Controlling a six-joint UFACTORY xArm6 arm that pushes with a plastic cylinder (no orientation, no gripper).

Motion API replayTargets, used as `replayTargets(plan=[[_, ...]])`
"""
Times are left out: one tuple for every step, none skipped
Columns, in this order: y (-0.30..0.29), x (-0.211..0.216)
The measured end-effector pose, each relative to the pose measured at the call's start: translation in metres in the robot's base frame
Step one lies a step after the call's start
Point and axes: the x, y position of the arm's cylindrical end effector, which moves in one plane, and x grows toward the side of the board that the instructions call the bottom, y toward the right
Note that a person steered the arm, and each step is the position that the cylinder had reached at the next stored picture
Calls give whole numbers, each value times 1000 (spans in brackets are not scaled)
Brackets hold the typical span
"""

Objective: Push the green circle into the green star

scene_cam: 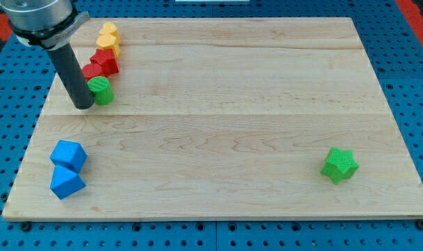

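Camera view: my tip [84,106] touches green circle [100,90] at its left, no gripper fitted; next, push toward green star [338,165].

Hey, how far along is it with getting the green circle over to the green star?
Done: my tip has reached the green circle and sits against its left side, near the view's top left. In hand: the push looks about to begin. Left: nearly everything, since the green star lies far off at the view's lower right, with open board between them.
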Motion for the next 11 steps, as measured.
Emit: replayTargets(plan=[[-57,-11],[-18,-21],[37,-21],[87,-21],[127,-28],[128,-46],[146,-68],[168,-61],[190,-21],[182,-1],[150,0]])
